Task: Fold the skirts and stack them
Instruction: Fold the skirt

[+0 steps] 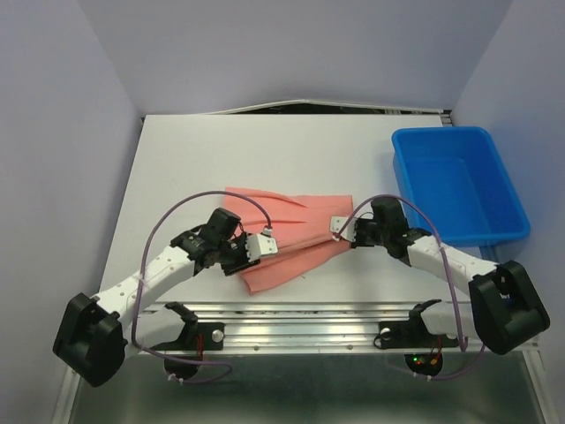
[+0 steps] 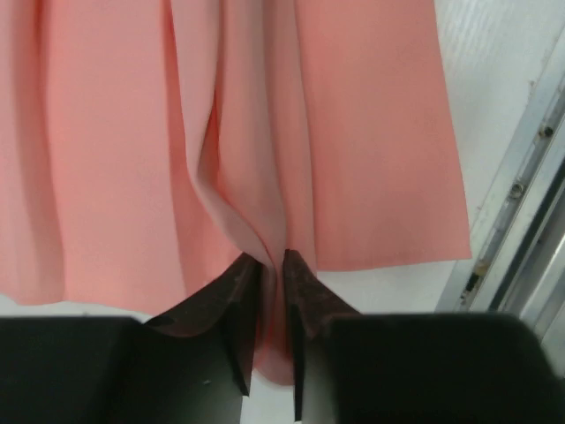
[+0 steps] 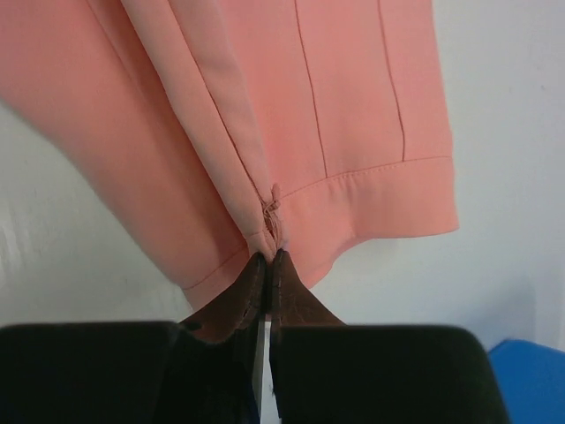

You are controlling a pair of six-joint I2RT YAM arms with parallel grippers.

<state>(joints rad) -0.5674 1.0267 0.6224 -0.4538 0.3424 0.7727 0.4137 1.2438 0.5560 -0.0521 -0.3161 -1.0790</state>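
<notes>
A salmon-pink pleated skirt lies on the white table between my two arms. My left gripper is partly open around the skirt's hem edge at its left side; in the left wrist view cloth is between the fingertips. My right gripper is shut on the skirt's waist seam at its right side; in the right wrist view the waistband hangs from the closed fingertips. The held edges are lifted a little off the table.
A blue plastic bin stands at the right of the table, just beyond my right arm; its corner shows in the right wrist view. A metal rail runs along the near table edge, also in the left wrist view.
</notes>
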